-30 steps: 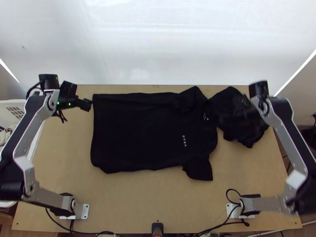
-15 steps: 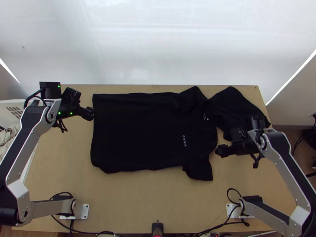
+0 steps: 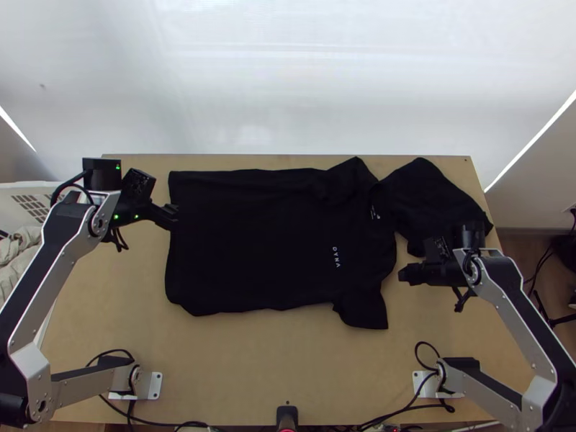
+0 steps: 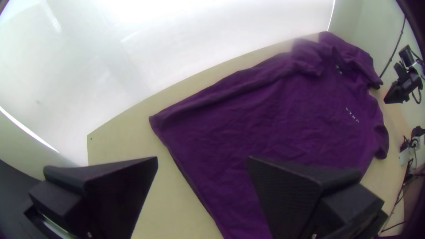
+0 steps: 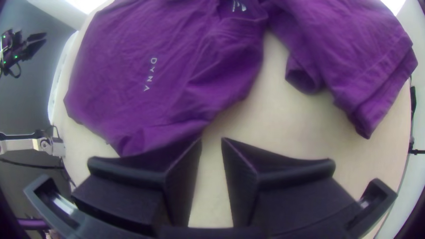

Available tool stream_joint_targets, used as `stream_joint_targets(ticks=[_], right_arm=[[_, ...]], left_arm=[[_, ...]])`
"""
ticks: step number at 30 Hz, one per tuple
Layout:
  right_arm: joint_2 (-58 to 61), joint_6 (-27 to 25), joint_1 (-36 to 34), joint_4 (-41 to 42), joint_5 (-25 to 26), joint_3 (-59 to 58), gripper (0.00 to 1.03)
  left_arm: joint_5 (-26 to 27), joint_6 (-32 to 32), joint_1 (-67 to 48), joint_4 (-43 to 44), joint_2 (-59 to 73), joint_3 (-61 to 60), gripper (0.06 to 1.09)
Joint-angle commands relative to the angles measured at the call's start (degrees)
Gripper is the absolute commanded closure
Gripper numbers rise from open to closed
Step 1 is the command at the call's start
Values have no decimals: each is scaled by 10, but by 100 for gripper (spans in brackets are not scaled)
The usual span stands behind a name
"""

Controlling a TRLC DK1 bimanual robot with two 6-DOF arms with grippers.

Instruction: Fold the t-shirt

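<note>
Shirt (image 3: 259, 245) lies spread between left gripper (image 3: 175, 217), fingers wide apart, and right gripper (image 3: 404, 275), fingers a bit apart.

T-shirt (image 3: 266, 245) on table (image 3: 252, 367) — cloth (image 3: 432, 198) to its right, perhaps joined.

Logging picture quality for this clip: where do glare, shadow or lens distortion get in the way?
Top view: pale haze on the backdrop; the shirt so dark that its folds barely read. Left wrist view: glare on the backdrop, the far edge of the table bowed. Right wrist view: table edges curved, corners dark.
</note>
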Motion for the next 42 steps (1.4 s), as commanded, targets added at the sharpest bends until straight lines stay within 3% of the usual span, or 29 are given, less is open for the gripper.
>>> stream_joint_targets(ticks=[1, 20, 37, 42], right_arm=[[35, 0, -7, 38, -8, -4, 73], [135, 3, 9, 82, -7, 27, 72], [153, 7, 5, 82, -7, 14, 62], [167, 7, 2, 82, -7, 14, 53]], left_arm=[[-9, -1, -4, -4, -8, -4, 10], [-16, 1, -1, -11, -21, 2, 10], [-16, 3, 8, -11, -20, 3, 10], [-16, 3, 8, -11, -19, 4, 10]])
